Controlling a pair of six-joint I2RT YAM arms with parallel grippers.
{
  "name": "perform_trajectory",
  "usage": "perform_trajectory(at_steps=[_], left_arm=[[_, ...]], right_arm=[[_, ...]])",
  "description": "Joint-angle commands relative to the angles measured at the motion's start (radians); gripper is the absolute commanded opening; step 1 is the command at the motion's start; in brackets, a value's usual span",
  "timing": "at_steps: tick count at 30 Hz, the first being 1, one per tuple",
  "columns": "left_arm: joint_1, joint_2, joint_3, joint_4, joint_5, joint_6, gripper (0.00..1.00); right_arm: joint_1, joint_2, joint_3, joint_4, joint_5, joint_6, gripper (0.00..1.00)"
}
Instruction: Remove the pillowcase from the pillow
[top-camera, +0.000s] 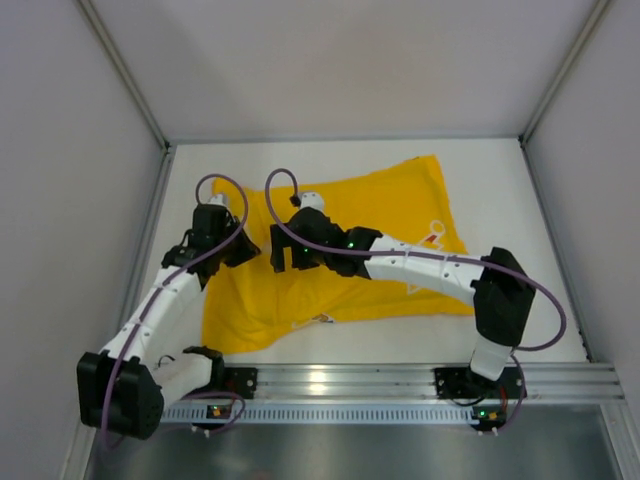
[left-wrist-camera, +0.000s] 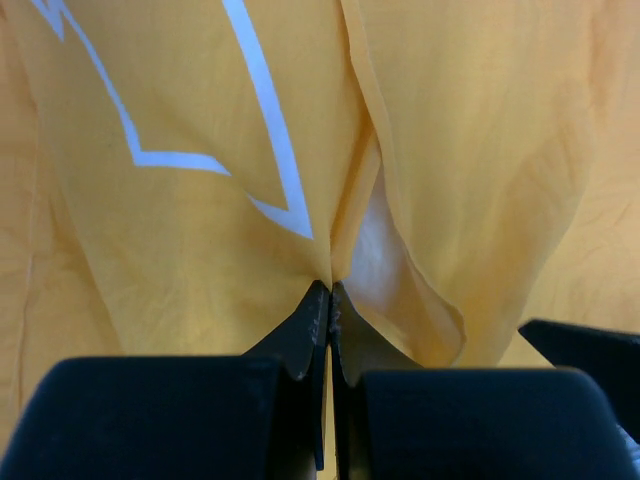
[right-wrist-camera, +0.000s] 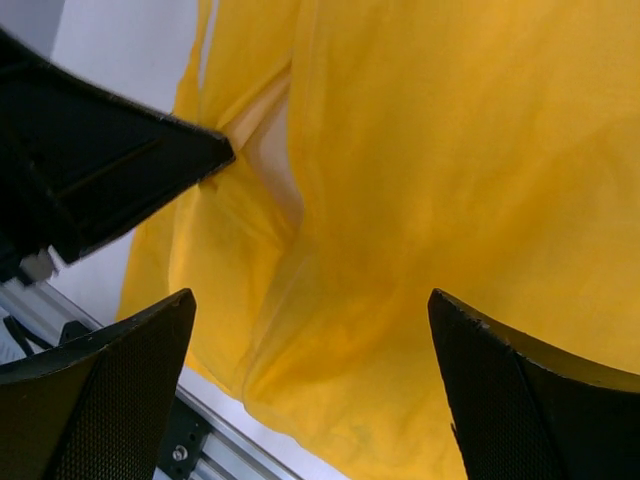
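The yellow pillowcase (top-camera: 380, 240) lies crumpled across the white table, with white line print (left-wrist-camera: 265, 120) showing on it. My left gripper (left-wrist-camera: 330, 288) is shut on a pinched fold at the open left edge of the pillowcase (left-wrist-camera: 200, 250). Beside that fold a gap shows the pale pillow (left-wrist-camera: 372, 250) inside, also seen in the right wrist view as a cream sliver of pillow (right-wrist-camera: 285, 175). My right gripper (right-wrist-camera: 310, 300) hangs open just above the pillowcase (right-wrist-camera: 450, 180), close to the right of the left gripper (right-wrist-camera: 110, 165). From above, the left gripper (top-camera: 248, 252) and right gripper (top-camera: 280, 252) nearly meet.
An aluminium rail (top-camera: 400, 380) runs along the near edge, just beyond the pillowcase's front hem. White enclosure walls (top-camera: 80, 200) stand at the left, right and back. Purple cables (top-camera: 225, 185) loop above both wrists. Bare white table (top-camera: 500, 180) shows at the far right.
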Motion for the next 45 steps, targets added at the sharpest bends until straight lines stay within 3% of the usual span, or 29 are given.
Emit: perform_trajectory(at_steps=[1,8,16,18,19,21,22,23,25,29,36,45], left_arm=[[-0.004,-0.089,-0.031,0.0,-0.02,0.013,0.0],[-0.004,-0.133,-0.051,-0.023,-0.02,0.011,0.0],[-0.004,-0.158,-0.043,-0.051,-0.037,0.023,0.0],[-0.004,-0.162,-0.045,-0.054,-0.039,0.022,0.0],[-0.004,-0.164,-0.045,-0.055,-0.039,0.022,0.0],[-0.004,-0.167,-0.043,-0.06,-0.048,0.023,0.0],[-0.004,-0.168,-0.043,-0.07,-0.051,0.023,0.0],[-0.002,-0.17,-0.04,-0.078,-0.059,0.025,0.0],[-0.002,-0.179,-0.042,-0.092,-0.086,0.026,0.0],[-0.001,-0.202,-0.035,-0.133,-0.129,0.005,0.0],[0.021,-0.239,-0.028,-0.158,-0.112,-0.015,0.0],[0.022,-0.267,-0.065,-0.147,-0.008,-0.055,0.0]], right_arm=[[0.02,0.063,0.104,-0.006,0.057,0.03,0.92],[0.019,0.222,0.27,-0.098,0.112,0.036,0.87],[0.0,0.255,0.232,-0.135,0.158,0.033,0.72],[-0.001,0.256,0.219,-0.137,0.161,0.018,0.63],[-0.001,0.255,0.215,-0.135,0.161,0.015,0.5],[0.0,0.255,0.198,-0.137,0.163,0.01,0.36],[-0.001,0.252,0.19,-0.137,0.167,0.009,0.2],[-0.003,0.237,0.167,-0.138,0.175,0.009,0.11],[-0.003,0.209,0.131,-0.138,0.226,0.013,0.0],[-0.02,0.103,-0.004,-0.152,0.31,0.027,0.0],[-0.176,-0.107,-0.274,-0.151,0.399,0.027,0.0],[-0.356,-0.293,-0.429,-0.088,0.327,-0.06,0.0]])
